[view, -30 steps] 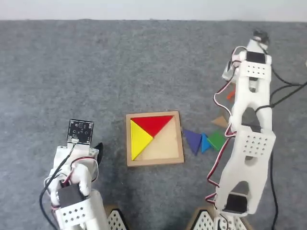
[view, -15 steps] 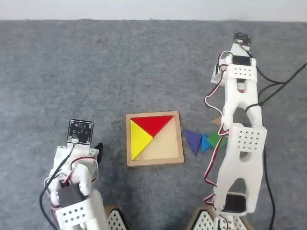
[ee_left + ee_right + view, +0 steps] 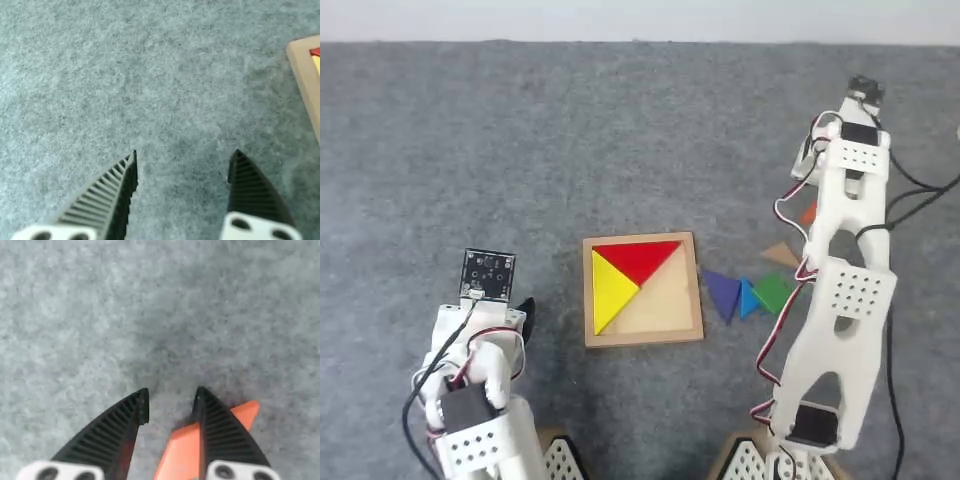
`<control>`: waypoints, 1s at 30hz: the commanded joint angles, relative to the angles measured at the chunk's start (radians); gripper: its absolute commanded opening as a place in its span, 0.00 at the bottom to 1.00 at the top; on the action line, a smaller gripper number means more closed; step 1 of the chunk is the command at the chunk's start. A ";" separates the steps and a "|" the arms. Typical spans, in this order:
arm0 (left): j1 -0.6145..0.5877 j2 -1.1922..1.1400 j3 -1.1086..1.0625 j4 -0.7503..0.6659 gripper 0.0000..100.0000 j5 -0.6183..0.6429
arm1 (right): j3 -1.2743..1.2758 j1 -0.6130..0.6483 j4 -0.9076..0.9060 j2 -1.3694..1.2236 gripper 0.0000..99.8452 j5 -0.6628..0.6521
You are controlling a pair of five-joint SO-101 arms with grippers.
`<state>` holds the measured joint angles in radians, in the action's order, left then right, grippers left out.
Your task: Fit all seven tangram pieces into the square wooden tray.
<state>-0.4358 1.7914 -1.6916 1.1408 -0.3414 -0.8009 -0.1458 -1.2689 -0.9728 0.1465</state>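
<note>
I'm counting two of seven done: the red triangle [image 3: 638,258] and yellow triangle [image 3: 610,288] are lying in the tray [image 3: 665,305], while the blue piece [image 3: 722,292], cyan piece [image 3: 748,298], green piece [image 3: 772,292], tan piece [image 3: 780,254] and orange piece [image 3: 182,452] are waiting to its right. My right hand [image 3: 172,392] is hanging open over the orange piece at the far right, and my left hand [image 3: 185,152] is sitting open near left of the tray. Grey felt is covering the desk [image 3: 520,150], with a pale wall [image 3: 620,20] running along its far edge.

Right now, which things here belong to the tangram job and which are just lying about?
Job: wooden tray; red triangle and yellow triangle in it; outside it, blue triangle, teal triangle, green piece, tan triangle, orange piece at the right gripper.
Just there: grey mat, arm wiring.
</note>
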 commanded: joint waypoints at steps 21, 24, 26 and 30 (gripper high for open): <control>0.000 -0.003 0.007 -0.003 0.28 -0.011 | -0.020 -0.074 -0.441 0.168 0.17 -0.199; 0.000 -0.003 0.007 -0.003 0.28 -0.011 | -0.020 -0.044 -0.513 0.245 0.17 -0.256; 0.000 -0.003 0.007 -0.003 0.28 -0.011 | 0.006 -0.030 -0.524 0.292 0.16 -0.319; 0.000 -0.003 0.007 -0.003 0.28 -0.011 | 0.163 0.001 -0.513 0.400 0.16 -0.466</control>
<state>-0.4358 1.7914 -1.6916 1.1408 -0.3414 -0.7211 -0.1749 -1.7507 -0.7089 -0.2156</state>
